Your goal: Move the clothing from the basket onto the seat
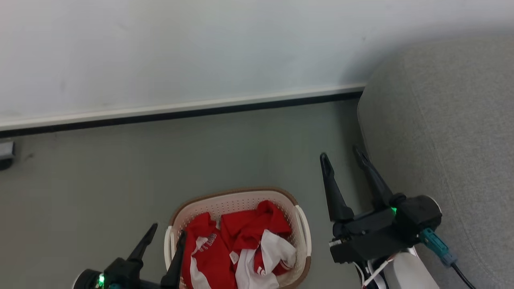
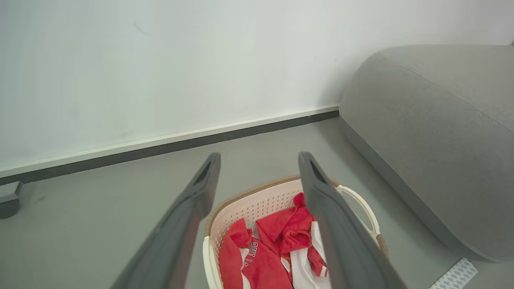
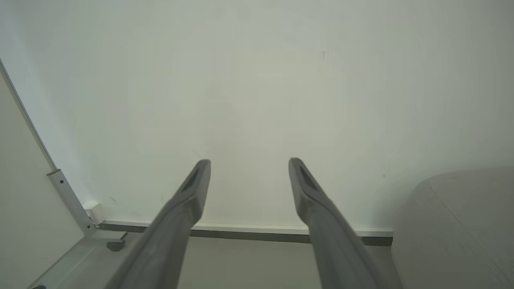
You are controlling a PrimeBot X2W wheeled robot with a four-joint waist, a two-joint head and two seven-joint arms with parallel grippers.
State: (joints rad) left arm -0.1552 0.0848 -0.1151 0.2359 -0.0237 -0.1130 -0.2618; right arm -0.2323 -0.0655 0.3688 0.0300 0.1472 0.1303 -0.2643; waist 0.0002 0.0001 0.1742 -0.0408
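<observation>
Two red garments, as far as can be told from the heap, make up the clothing [image 1: 241,241], and both lie crumpled inside the basket [image 1: 241,200]: one is marked with white lettering, the other has white panels. One basket is counted, stood on the floor [image 1: 120,168], well apart from the floor's far edge where the skirting runs. It is near the seat [image 1: 441,120], the one seat counted, which rises at the floor's right side. Nothing is seen laid on the part of the seat that is shown, so the task is judged to be at its start: no garment has been lifted out, and every piece is left to be carried across. Two pincers are counted. The left pincer [image 1: 168,232] is held over the basket's left rim, its fingers spread wide with nothing between them. The right pincer [image 1: 341,153] is held above the floor between basket and seat, likewise spread wide and empty.
</observation>
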